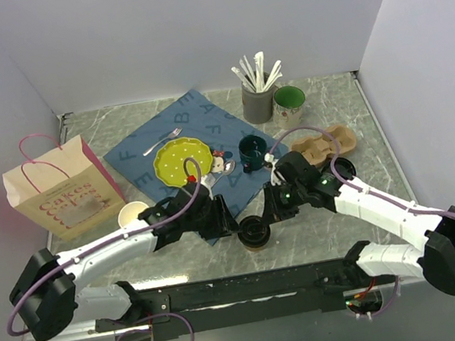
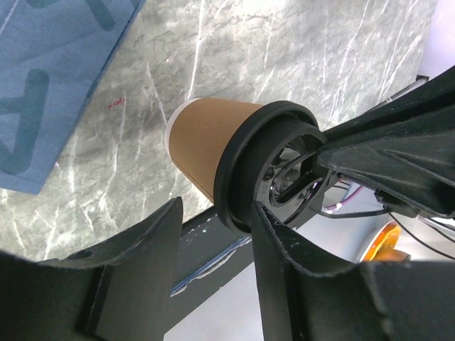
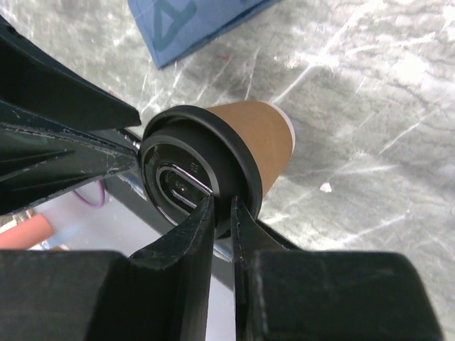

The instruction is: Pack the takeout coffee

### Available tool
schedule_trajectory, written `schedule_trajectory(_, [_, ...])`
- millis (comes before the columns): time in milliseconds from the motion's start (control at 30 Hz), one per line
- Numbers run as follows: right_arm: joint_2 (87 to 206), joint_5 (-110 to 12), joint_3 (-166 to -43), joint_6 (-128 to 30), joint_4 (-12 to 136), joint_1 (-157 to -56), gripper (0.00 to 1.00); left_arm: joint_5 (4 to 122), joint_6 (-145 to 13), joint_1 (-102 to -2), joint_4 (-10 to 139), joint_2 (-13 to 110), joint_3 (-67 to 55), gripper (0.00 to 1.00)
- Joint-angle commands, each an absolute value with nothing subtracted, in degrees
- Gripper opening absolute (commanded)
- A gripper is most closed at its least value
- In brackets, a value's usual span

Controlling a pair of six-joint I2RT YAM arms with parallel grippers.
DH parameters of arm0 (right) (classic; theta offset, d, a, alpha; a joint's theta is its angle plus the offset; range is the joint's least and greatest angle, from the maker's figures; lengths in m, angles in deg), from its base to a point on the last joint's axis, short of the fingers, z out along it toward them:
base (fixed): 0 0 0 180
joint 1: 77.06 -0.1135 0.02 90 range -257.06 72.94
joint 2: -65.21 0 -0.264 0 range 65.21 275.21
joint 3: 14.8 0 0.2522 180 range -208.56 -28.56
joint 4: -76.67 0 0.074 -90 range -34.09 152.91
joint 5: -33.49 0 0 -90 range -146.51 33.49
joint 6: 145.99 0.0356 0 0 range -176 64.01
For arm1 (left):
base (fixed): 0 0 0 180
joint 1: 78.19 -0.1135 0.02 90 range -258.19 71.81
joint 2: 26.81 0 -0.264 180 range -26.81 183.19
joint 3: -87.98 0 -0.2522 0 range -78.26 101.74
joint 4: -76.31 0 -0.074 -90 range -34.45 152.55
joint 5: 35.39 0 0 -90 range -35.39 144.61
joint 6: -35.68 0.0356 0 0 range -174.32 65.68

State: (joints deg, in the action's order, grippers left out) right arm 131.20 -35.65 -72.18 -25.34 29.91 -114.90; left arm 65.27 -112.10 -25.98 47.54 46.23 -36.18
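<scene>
The takeout coffee (image 1: pixel 255 234), a brown paper cup with a round black lid, stands on the marble table near its front edge, between both arms. In the right wrist view my right gripper (image 3: pixel 222 204) is shut on the lid (image 3: pixel 192 177): one finger sits inside the lid's recess and the other outside the rim. From above, the right gripper (image 1: pixel 270 209) reaches the cup from the right. My left gripper (image 1: pixel 225 221) is at the cup's left side. Its jaws (image 2: pixel 217 207) stand open, with the right finger against the lid's rim (image 2: pixel 238 170) and nothing held.
A paper bag (image 1: pixel 62 192) with pink handles stands at the left, a white-rimmed paper cup (image 1: pixel 133 211) beside it. The blue cloth (image 1: pixel 203 122) carries a yellow plate (image 1: pixel 183 160), a fork (image 1: pixel 162 140) and a dark mug (image 1: pixel 252 151). A utensil holder (image 1: pixel 258 101), green mug (image 1: pixel 289 102) and cardboard carrier (image 1: pixel 327 144) sit behind.
</scene>
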Motion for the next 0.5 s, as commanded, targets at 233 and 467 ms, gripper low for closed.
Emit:
schedule_trajectory(233, [134.3, -43.2, -73.6, -29.5, 24.1, -115.4, 0.14, 58.0, -109.2, -24.5, 35.5, 50.0, -31.5, 0.50])
schedule_trajectory(467, [135.2, -41.4, -80.7, -30.8, 20.8, -115.4, 0.21, 57.0, -107.9, -24.5, 31.4, 49.8, -24.1, 0.53])
